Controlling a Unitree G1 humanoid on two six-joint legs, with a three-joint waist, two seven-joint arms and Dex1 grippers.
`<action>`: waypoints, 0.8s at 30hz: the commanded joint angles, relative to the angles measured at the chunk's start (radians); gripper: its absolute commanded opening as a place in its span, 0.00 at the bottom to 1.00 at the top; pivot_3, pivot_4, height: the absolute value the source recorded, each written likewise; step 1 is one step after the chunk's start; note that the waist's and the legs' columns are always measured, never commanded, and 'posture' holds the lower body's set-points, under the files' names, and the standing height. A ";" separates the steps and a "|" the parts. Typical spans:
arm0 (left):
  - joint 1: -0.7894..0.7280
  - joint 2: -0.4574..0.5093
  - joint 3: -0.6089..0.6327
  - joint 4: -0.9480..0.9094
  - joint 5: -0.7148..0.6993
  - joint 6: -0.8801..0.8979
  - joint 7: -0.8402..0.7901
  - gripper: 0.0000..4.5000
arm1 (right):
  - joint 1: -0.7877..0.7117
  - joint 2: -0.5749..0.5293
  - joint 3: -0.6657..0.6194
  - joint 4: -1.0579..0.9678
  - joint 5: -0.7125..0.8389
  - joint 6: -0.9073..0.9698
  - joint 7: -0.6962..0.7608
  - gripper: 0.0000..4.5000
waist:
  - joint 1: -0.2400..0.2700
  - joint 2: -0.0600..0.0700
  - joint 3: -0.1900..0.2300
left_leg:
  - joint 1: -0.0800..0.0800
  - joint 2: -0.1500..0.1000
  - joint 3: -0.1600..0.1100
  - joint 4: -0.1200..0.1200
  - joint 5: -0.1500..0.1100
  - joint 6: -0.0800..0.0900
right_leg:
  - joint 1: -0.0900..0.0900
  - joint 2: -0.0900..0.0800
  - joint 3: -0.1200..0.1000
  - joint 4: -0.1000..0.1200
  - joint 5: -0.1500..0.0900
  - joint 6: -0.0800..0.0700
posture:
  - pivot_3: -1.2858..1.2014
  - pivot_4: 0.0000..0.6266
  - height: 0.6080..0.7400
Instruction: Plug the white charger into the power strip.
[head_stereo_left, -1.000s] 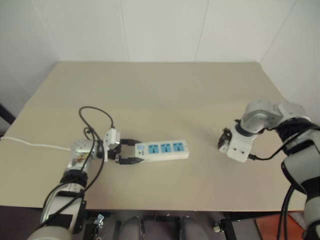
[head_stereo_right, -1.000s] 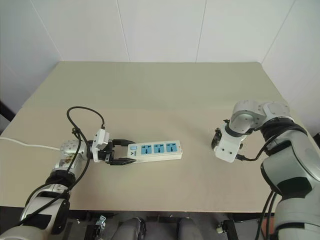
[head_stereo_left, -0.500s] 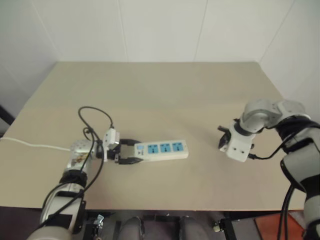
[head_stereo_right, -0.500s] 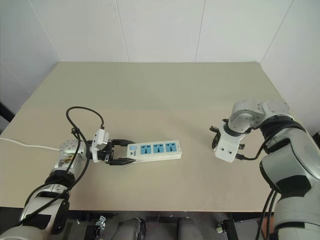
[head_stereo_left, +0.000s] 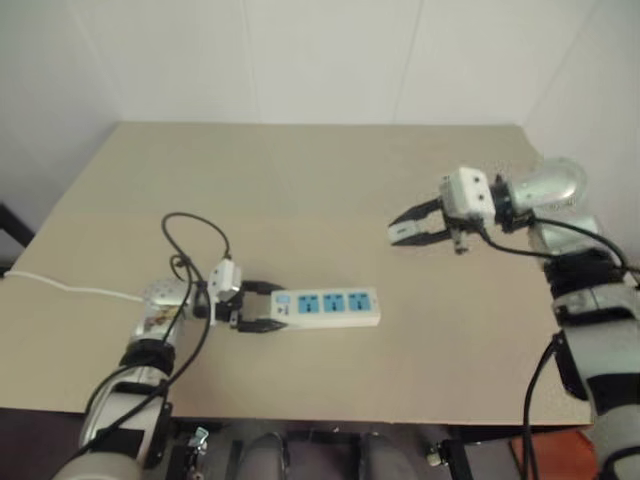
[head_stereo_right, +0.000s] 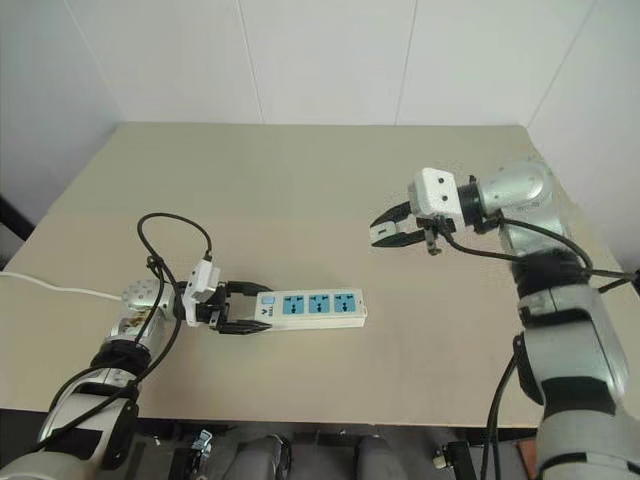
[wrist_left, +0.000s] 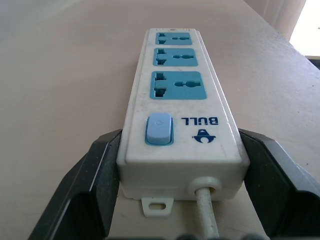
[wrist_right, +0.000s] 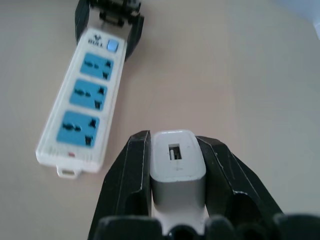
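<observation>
The power strip (head_stereo_right: 308, 308) lies flat on the beige counter (head_stereo_right: 320, 190), its three blue sockets facing up and its blue switch (wrist_left: 159, 129) at the end nearest the left pincer (head_stereo_right: 243, 312). That pincer's two black fingers (wrist_left: 87, 187) stand on either side of the strip's switch end, pressed against its side walls, so the left pincer is clamped across the strip's width. The strip's thin white cord (wrist_left: 206, 217) leaves that same end, between the fingers.

The right pincer (head_stereo_right: 388, 227) is raised above the counter, well apart from the strip and off beyond its far end, on the side away from the switch. Its fingers (wrist_right: 131, 185) are closed on the white charger (wrist_right: 177, 170), which sits squeezed between them with a small rectangular port showing on its exposed face. In the right wrist view the charger is off the counter, and the strip lies beyond it, with the left pincer at the strip's far end.
</observation>
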 joint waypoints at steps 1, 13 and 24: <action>0.003 0.018 -0.058 0.014 0.005 -0.038 -0.018 0.72 | 0.056 0.026 -0.123 -0.178 0.145 0.234 -0.097 0.26 | 0.000 0.000 0.000 | 0.000 0.000 0.000 0.000 0.000 0.000 | 0.000 0.000 0.000 0.000 0.000 0.000 | 0.52 0.24 1.00; -0.024 0.011 -0.122 0.070 -0.031 -0.087 -0.018 0.72 | 0.191 0.230 -0.187 -0.434 0.276 0.500 -0.285 0.26 | 0.002 0.000 0.000 | 0.000 -0.001 0.000 0.000 0.000 0.000 | -0.001 0.000 -0.001 0.001 0.000 0.000 | 0.52 0.24 1.00; -0.017 0.025 -0.139 0.062 -0.046 -0.075 -0.018 0.72 | 0.228 0.352 -0.112 -0.437 0.249 0.505 -0.268 0.26 | -0.001 0.000 0.000 | 0.000 -0.001 0.000 0.000 0.000 0.000 | -0.001 0.001 -0.001 0.001 0.000 0.000 | 0.52 0.24 1.00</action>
